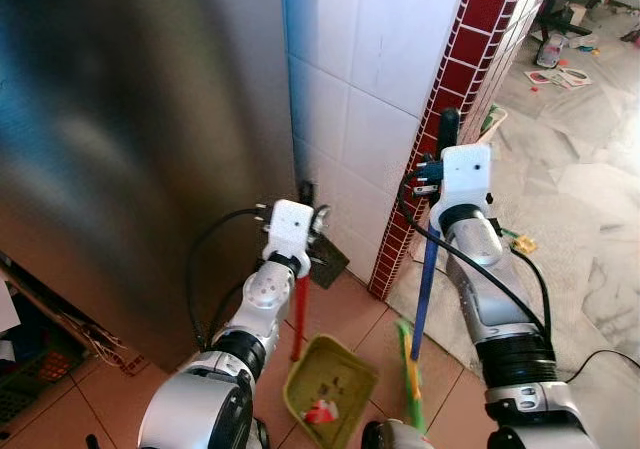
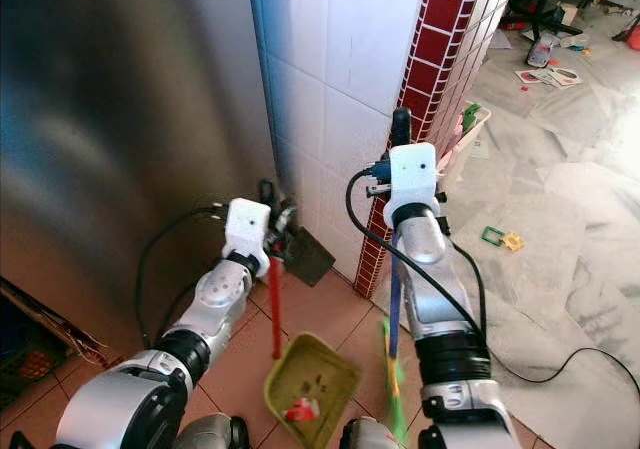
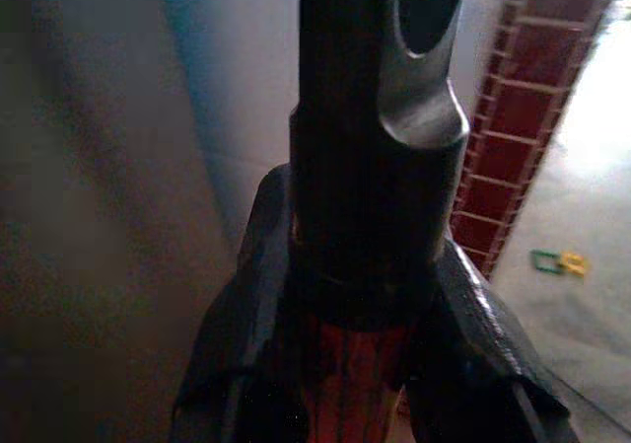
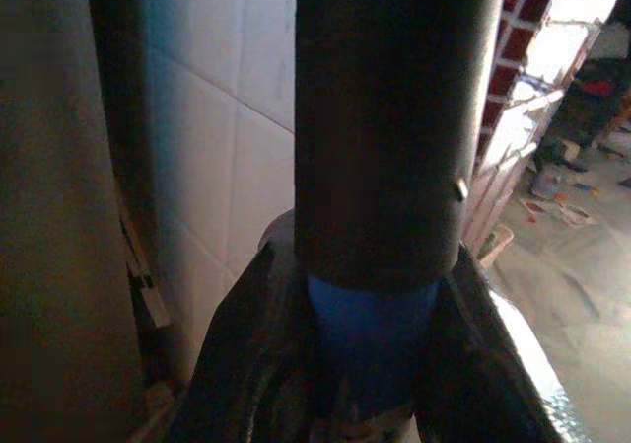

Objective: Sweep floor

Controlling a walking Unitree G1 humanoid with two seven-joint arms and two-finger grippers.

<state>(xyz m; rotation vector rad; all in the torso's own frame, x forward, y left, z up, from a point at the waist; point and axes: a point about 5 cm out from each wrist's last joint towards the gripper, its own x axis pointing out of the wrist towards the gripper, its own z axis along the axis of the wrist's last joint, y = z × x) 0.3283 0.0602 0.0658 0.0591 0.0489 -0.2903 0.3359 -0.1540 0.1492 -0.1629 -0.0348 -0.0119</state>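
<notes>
Holding: both arms are raised in front of the robot, each gripping an upright handle.
Left claw (image 3: 340,364): pinching the red dustpan handle (image 1: 299,314), its black fingers (image 3: 232,354) pressed to either side just under the handle's black cap.
Dustpan (image 1: 330,379): yellow-green, hanging low at the end of the red handle, just above the terracotta floor tiles (image 1: 340,314); a small red and white scrap (image 1: 320,412) lies inside it.
Right claw (image 4: 370,374): pinching the blue broom handle (image 1: 425,289), fingers (image 4: 242,364) tight against it just below the black top grip (image 1: 448,127).
Broom head (image 1: 410,374): green, down by the floor, just beside the dustpan on the robot's right.
Ahead: a steel fridge side (image 1: 130,119) on the left, a white tiled wall (image 1: 350,59) next to it, and a red brick-tile corner (image 1: 470,49) beyond.
Floor to the right: pale marble (image 1: 590,229) with a small green and yellow toy (image 1: 520,241) near the corner and paper litter (image 1: 558,75) well apart, farther back.
</notes>
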